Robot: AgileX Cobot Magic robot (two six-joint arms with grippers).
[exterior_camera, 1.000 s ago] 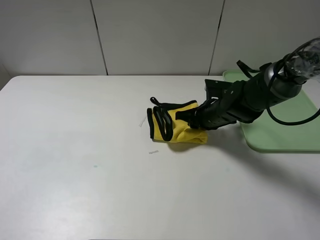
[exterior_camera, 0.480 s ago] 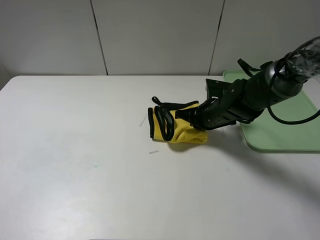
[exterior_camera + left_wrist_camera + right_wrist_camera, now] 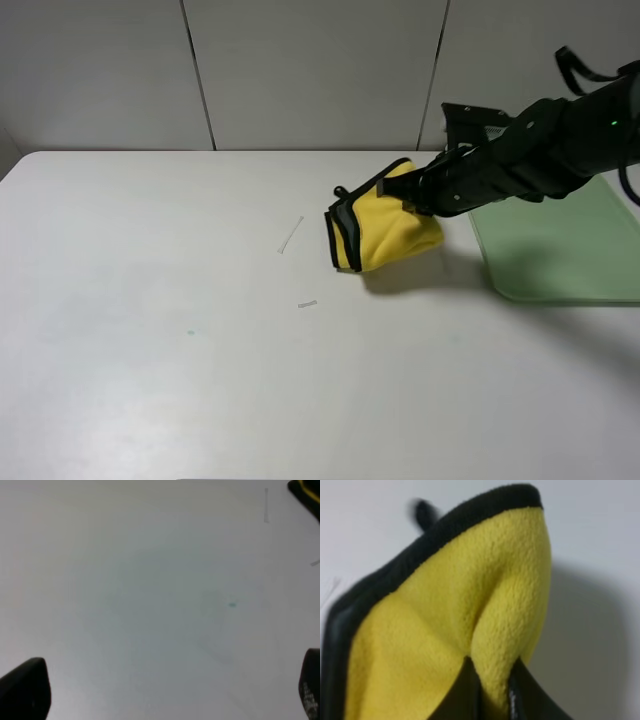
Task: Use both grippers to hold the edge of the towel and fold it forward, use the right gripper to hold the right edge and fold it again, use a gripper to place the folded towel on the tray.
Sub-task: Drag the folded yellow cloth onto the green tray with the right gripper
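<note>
Right gripper (image 3: 415,203): jaws pinched tight on a fold of the folded yellow towel (image 3: 385,232), which hangs bunched from the grip, clear of the white table (image 3: 180,330), its shadow on the surface beneath. The towel sits just left of the pale green tray (image 3: 560,250), not over it. Black edging (image 3: 340,232) runs down the towel's left side. Left gripper (image 3: 165,690): jaws spread wide, holding nothing, above bare table well left of the towel. Two small scraps (image 3: 290,236) lie on the table left of the towel.

yellow towel (image 3: 390,236) with black edging, pale green tray (image 3: 560,250), white table (image 3: 200,350)
</note>
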